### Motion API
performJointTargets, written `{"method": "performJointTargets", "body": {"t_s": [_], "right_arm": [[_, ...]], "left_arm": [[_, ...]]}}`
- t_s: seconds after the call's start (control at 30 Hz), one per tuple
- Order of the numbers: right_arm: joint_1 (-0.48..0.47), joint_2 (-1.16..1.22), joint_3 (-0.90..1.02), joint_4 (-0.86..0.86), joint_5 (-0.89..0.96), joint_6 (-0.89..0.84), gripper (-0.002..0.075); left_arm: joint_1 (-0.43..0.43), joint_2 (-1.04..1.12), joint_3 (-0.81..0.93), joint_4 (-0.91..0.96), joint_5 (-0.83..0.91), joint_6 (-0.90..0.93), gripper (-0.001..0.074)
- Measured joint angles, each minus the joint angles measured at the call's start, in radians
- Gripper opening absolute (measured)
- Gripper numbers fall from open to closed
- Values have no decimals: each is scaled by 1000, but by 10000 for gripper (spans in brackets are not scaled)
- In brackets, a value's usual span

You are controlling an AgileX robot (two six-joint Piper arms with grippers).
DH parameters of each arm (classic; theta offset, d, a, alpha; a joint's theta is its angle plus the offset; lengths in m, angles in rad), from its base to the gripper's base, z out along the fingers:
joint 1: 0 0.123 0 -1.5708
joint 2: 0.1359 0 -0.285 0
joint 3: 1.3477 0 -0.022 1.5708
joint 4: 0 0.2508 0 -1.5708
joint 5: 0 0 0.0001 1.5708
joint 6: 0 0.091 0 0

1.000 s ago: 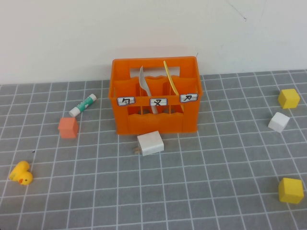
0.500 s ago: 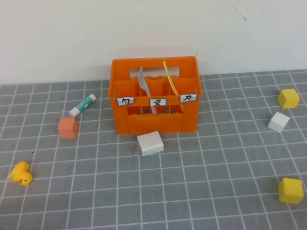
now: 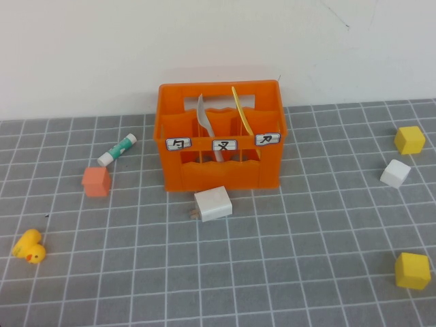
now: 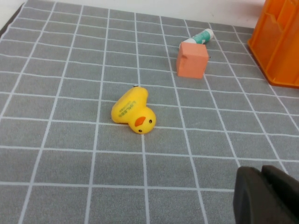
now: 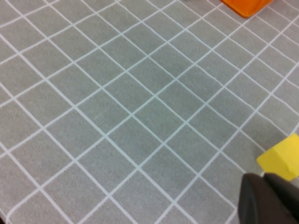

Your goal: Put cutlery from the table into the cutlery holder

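Orange cutlery holder (image 3: 221,136) sits upright on the tiled table (image 3: 272,272), near the back wall. Grey fork (image 3: 206,126) stands in it, leaning, around the left/middle compartments; can't tell exactly which. Pale yellow knife (image 3: 240,112) stands in it too, tilted, toward the right side. Both are already off the table surface. Three white labels (image 3: 225,145) on the crate's front.

White block (image 3: 213,204) lies just in front of the crate, close but not clearly touching. Glue stick (image 3: 117,150) lies to the crate's left, orange-pink cube (image 3: 97,181) near it. Yellow duck (image 3: 30,246) on its side, well to the front-left. On the right: yellow cube (image 3: 410,139), white cube (image 3: 396,173), another yellow cube (image 3: 413,270) nearer the front.

Neither arm shows in the high view. Left gripper (image 4: 266,196) hangs low over the table near the duck (image 4: 133,113), only a dark edge visible; it's shut and empty. Right gripper (image 5: 271,198) is over bare tiles just beside a yellow cube (image 5: 282,156), same story: shut and empty.
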Motion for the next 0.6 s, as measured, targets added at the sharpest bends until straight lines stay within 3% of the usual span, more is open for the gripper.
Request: {"method": "performJointTargets", "body": {"t_s": [0.13,0.4,0.5,0.6], "right_arm": [[-87,0,0,0,0,0,-1],[-502,0,0,0,0,0,-1],[-618,0,0,0,0,0,-1],[-671,0,0,0,0,0,-1]], "left_arm": [[0,0,0,0,0,0,-1],[0,0,0,0,0,2,-1],[0,0,0,0,0,2,-1],[0,0,0,0,0,2,-1]]}}
